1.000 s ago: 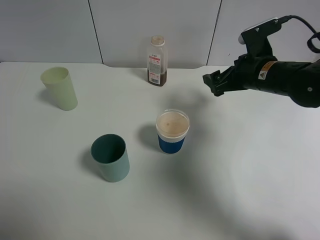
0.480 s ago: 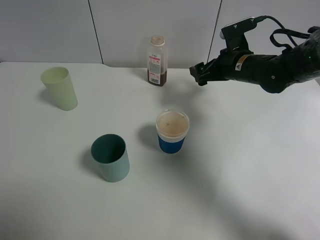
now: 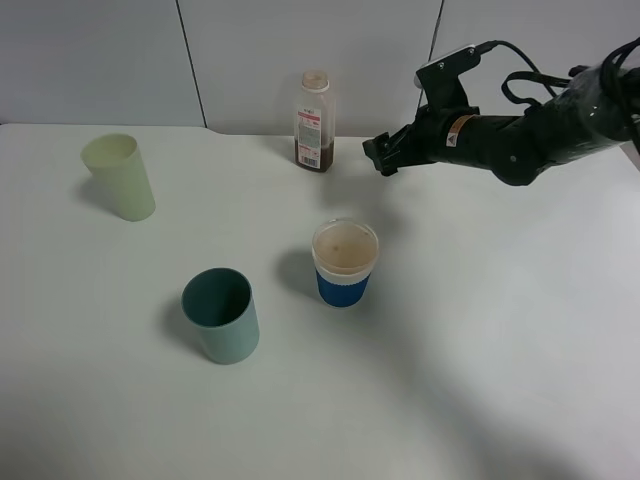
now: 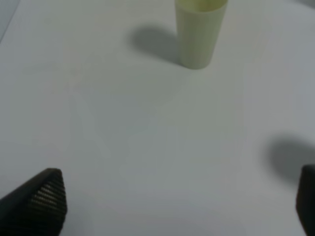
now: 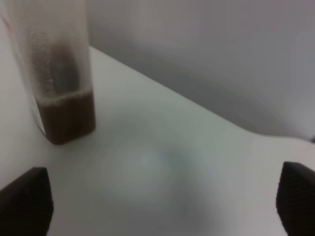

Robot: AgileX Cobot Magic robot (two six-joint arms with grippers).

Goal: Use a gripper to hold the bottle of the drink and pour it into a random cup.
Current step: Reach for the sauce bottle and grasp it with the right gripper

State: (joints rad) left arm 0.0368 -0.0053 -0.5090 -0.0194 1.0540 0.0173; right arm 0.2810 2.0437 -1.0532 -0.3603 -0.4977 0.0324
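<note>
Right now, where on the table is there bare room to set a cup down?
The widest bare stretch of table lies right of the blue-banded cup, on the near side of the right gripper. Another lies between the pale green cup and the bottle. It is tighter between the teal cup and the blue-banded cup.

Open table [image 3: 350, 185] lies between my right gripper [image 3: 379, 156] and the bottle [image 3: 313, 124]. The wall [image 3: 250, 60] stands close behind the bottle. The banded cup [image 3: 345, 262] sits nearer me, clear of that path; the teal cup [image 3: 222, 315] and pale cup [image 3: 120, 177] stand well left.
</note>
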